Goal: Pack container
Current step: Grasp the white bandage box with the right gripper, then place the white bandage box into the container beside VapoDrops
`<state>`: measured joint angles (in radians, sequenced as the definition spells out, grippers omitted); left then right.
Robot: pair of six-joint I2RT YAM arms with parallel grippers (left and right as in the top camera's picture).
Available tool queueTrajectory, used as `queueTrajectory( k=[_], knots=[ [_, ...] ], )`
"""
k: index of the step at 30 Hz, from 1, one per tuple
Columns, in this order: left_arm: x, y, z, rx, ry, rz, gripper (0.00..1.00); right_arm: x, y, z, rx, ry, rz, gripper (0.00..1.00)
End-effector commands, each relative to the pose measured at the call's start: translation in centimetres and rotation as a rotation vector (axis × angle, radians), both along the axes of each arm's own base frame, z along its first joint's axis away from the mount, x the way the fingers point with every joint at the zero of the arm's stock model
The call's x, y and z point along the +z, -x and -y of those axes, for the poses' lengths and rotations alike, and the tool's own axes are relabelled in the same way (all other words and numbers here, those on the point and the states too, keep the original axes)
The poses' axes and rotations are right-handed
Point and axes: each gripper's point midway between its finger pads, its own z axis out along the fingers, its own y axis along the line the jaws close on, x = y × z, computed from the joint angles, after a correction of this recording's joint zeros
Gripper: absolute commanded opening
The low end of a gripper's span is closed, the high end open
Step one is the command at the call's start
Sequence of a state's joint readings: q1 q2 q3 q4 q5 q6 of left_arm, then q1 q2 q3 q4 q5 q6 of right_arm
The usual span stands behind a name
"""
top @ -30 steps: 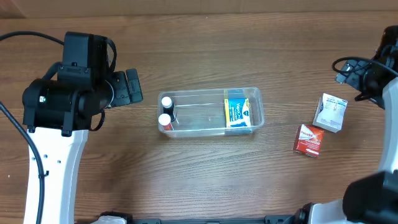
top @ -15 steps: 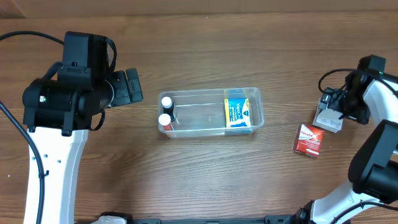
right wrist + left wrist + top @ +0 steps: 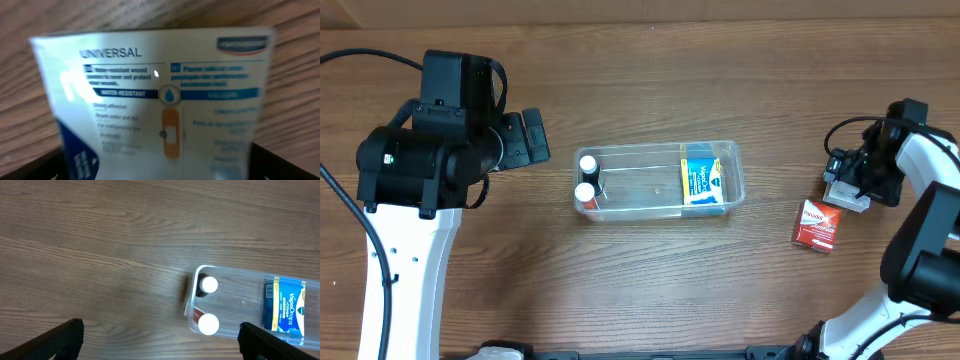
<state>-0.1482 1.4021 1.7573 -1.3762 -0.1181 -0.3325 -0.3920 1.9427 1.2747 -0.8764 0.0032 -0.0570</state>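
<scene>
Right claw descended — container well apart.

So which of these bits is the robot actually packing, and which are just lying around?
For the job: clear container; two white-capped bottles and VapoDrops box inside it; white plaster box and red box, still outside.
Just there: wooden table; the arm's black cable.

White box reads "UNIVERSAL", "WATER-RESISTANT"; blue box reads "VapoDrops".
</scene>
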Motion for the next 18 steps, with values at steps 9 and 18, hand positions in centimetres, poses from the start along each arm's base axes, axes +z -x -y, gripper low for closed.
queueTrajectory(
  k=[9,18],
  knots=[
    [0.3,-0.2,-0.4,-0.002,-0.025,0.008,1.00,6.0,-3.2,-1.8,0.010,-0.030,0.127,0.73],
    [0.2,0.0,-0.5,-0.002,-0.027,-0.002,1.00,22.6,-0.2,-22.0,0.387,-0.096,0.433,0.73]
  ],
)
